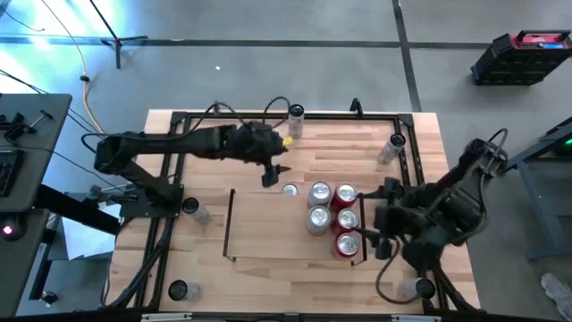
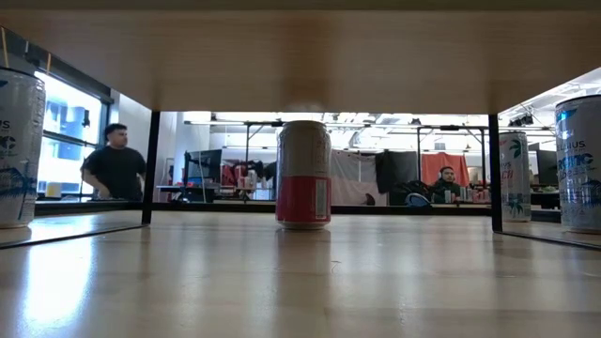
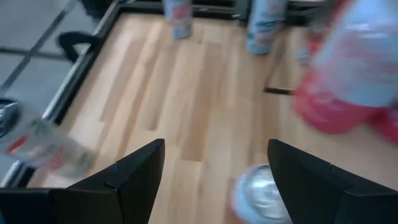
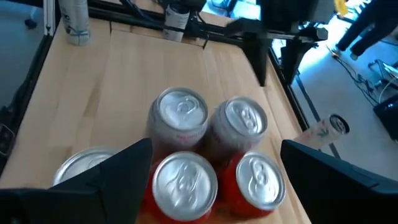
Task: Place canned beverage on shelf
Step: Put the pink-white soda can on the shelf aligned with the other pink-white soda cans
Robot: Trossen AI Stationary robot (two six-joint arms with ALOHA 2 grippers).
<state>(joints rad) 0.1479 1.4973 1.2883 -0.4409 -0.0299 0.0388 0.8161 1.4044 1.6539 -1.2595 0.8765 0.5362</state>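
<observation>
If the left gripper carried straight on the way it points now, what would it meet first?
Probably the bare wooden table top ahead, beyond the silver-topped can; depth is hard to judge.

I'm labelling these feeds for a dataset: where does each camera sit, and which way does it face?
High: overhead, straight down on the shelf; both arms show.
Low: table height, level at one red can; no arm shows.
Left wrist: looks past open left gripper at a can top.
Right wrist: looks past open right gripper down on the can cluster, shared with high view.
</observation>
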